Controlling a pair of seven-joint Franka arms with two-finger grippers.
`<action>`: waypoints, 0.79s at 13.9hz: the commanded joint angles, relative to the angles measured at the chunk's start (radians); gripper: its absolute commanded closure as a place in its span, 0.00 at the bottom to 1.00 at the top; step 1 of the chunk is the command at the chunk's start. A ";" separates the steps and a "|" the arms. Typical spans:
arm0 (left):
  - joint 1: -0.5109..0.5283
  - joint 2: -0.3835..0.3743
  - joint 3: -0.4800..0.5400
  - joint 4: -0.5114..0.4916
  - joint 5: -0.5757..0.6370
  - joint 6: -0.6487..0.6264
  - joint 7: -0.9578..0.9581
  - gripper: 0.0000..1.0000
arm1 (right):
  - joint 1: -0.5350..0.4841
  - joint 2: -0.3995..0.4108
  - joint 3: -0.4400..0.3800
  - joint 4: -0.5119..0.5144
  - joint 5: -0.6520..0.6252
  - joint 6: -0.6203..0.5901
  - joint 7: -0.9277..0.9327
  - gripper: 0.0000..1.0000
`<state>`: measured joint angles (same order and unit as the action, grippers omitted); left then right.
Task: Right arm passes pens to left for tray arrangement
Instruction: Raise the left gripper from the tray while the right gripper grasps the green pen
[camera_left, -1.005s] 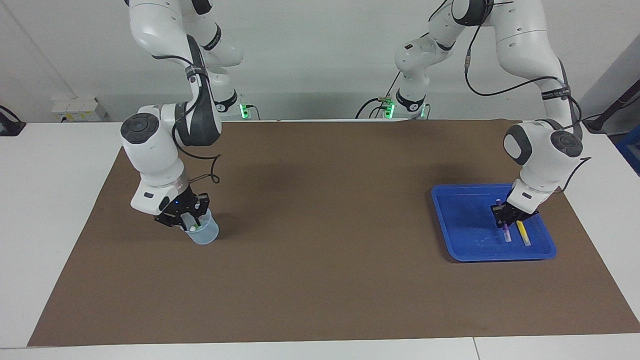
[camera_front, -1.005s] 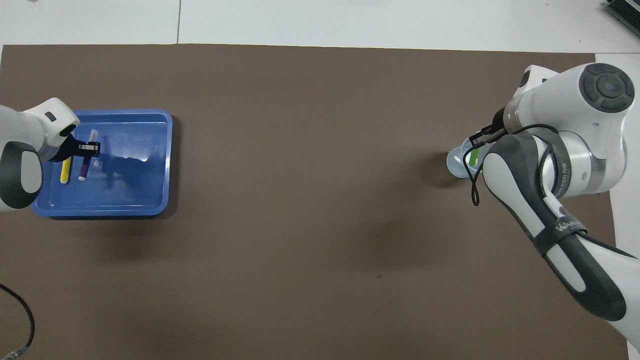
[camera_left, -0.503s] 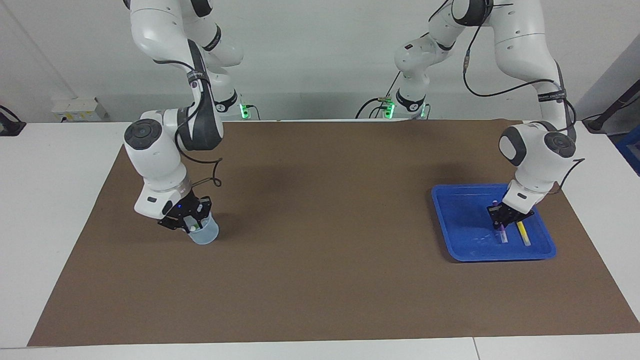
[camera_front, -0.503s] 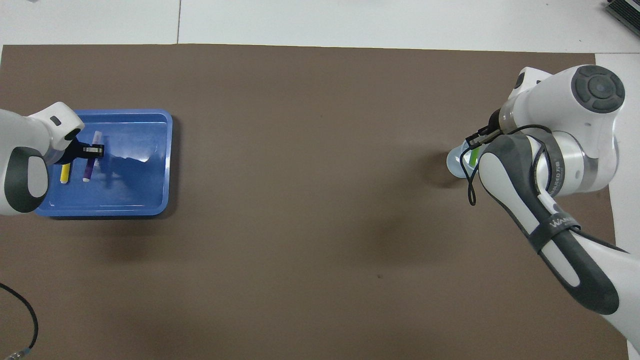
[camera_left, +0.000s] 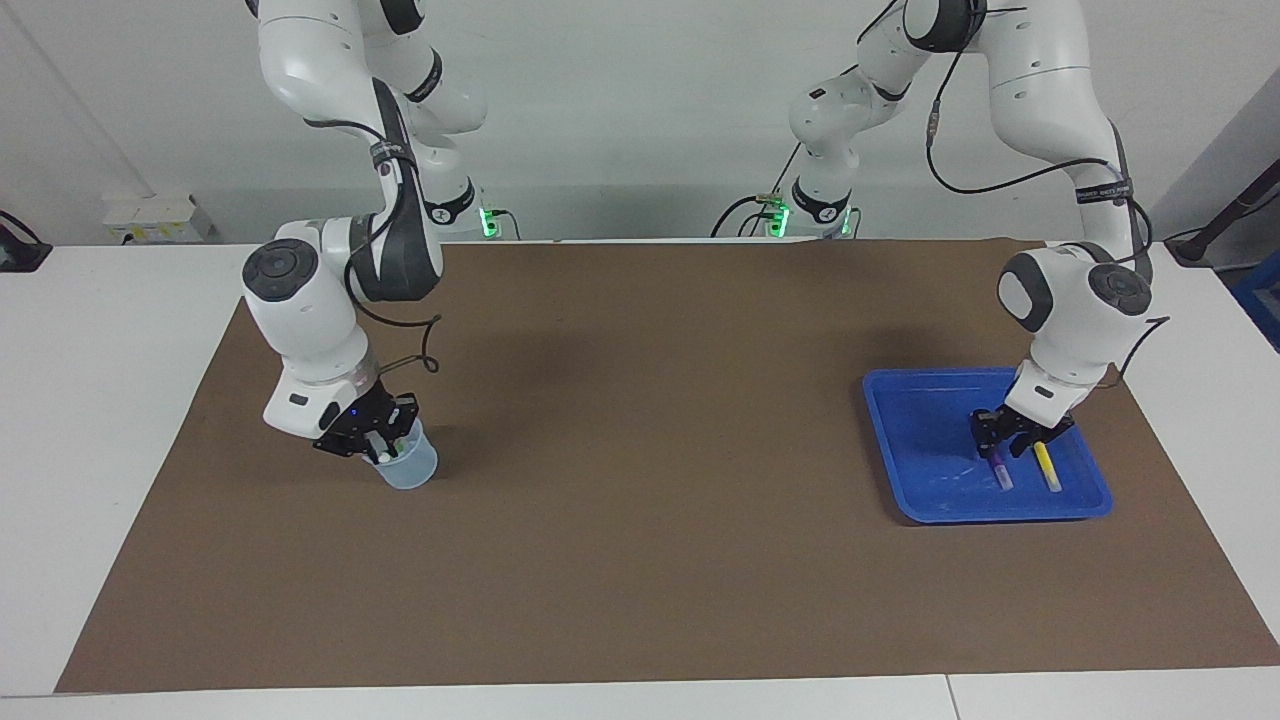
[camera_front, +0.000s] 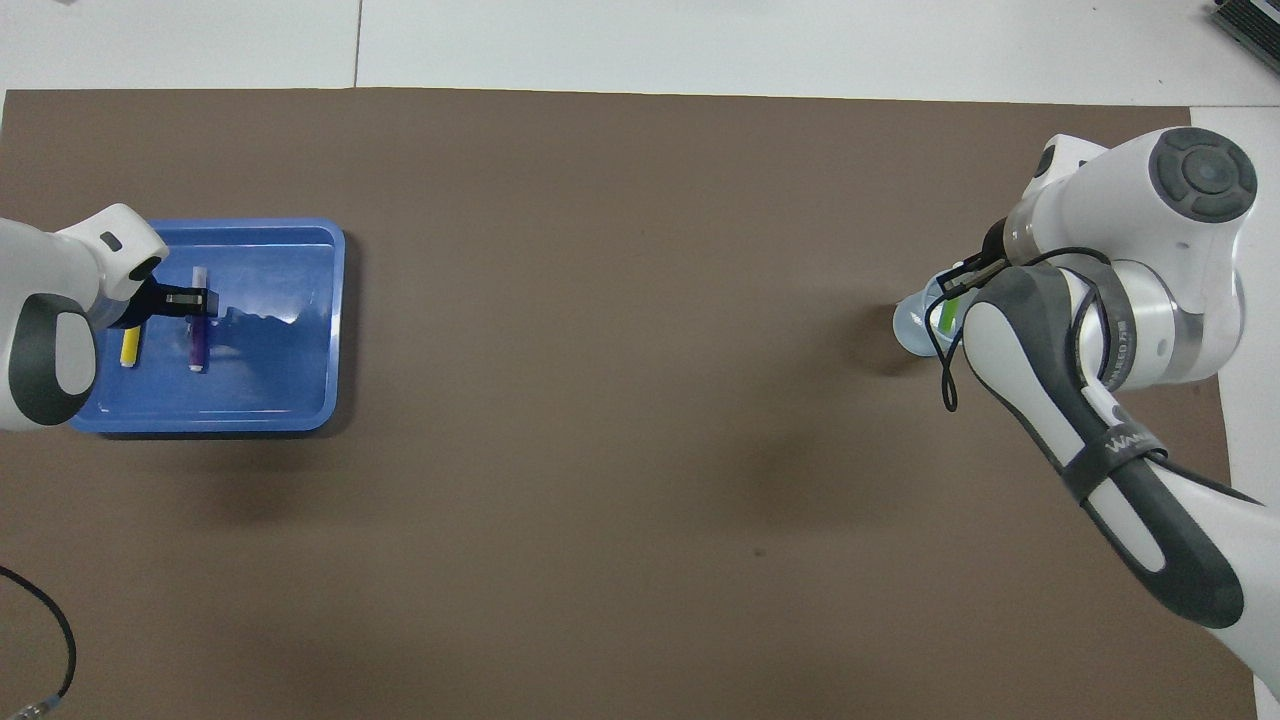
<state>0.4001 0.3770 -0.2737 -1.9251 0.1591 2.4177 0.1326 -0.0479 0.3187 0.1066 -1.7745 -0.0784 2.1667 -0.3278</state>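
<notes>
Left gripper (camera_left: 1010, 447): spread, purple marker pen (camera_left: 1000, 470) dropped beside yellow marker pen (camera_left: 1046, 466) in shallow blue plastic tray (camera_left: 910, 440).
Right gripper (camera_left: 377, 443): in translucent cup (camera_left: 408, 467), can't tell whether it's pinching the green pen (camera_front: 946, 314).

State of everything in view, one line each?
yellow pen, lying flat in the tray
purple pen, lying flat beside the yellow pen
tray, level, holds two pens
green pen, standing in the cup
cup, upright
left gripper, open, just above the purple pen
right gripper, at the cup's mouth

Left pincer (camera_left: 1008, 441) over purple pen (camera_left: 1000, 470) in blue tray (camera_left: 910, 440), right pincer (camera_left: 377, 440) in cup (camera_left: 408, 467)
</notes>
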 joint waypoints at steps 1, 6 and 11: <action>0.002 -0.006 -0.004 -0.002 0.022 0.001 -0.005 0.45 | -0.013 0.005 0.012 0.020 -0.023 -0.021 0.009 0.82; -0.023 -0.007 -0.009 0.075 0.013 -0.097 -0.074 0.45 | -0.010 0.000 0.013 0.020 -0.023 -0.024 0.006 0.87; -0.069 -0.023 -0.013 0.124 -0.117 -0.153 -0.226 0.44 | -0.012 -0.039 0.015 0.092 0.000 -0.158 0.019 0.87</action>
<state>0.3551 0.3725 -0.2975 -1.8293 0.1056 2.3296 -0.0590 -0.0474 0.3076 0.1089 -1.7147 -0.0783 2.0763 -0.3276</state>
